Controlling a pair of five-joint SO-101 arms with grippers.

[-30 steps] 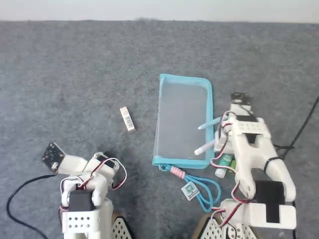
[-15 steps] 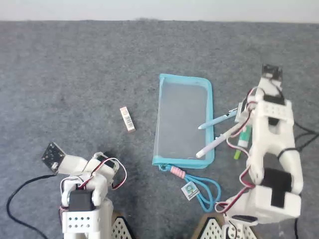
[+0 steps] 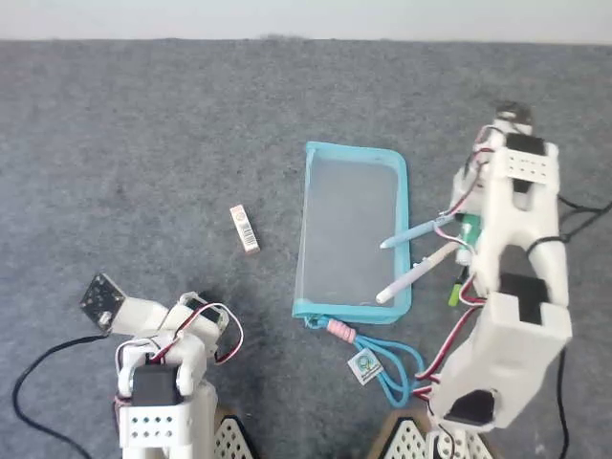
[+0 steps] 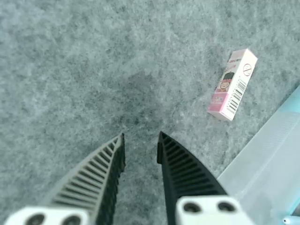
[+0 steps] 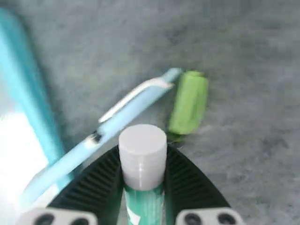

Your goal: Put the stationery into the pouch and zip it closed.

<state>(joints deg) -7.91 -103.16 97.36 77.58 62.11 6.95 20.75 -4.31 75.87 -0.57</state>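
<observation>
The surface was a grey, carpet-like mat (image 3: 143,134), with a strip of pale wall (image 3: 287,17) along its far edge. Two arms stood at the near side. On the mat lay one clear teal-trimmed pouch (image 3: 352,225), two pens, one green marker (image 3: 455,292) and one small pink-and-white eraser (image 4: 233,85). The light blue pen (image 3: 416,232) and the white pen (image 3: 414,276) each crossed the pouch's edge nearest the right arm (whether inside or on top could not be told). The right gripper (image 5: 142,152) was clamped on the one glue stick (image 5: 142,140), just beside that edge, above the marker. The left gripper (image 4: 140,140) hung over bare mat near the eraser, its jaws narrowly apart and holding nothing.
</observation>
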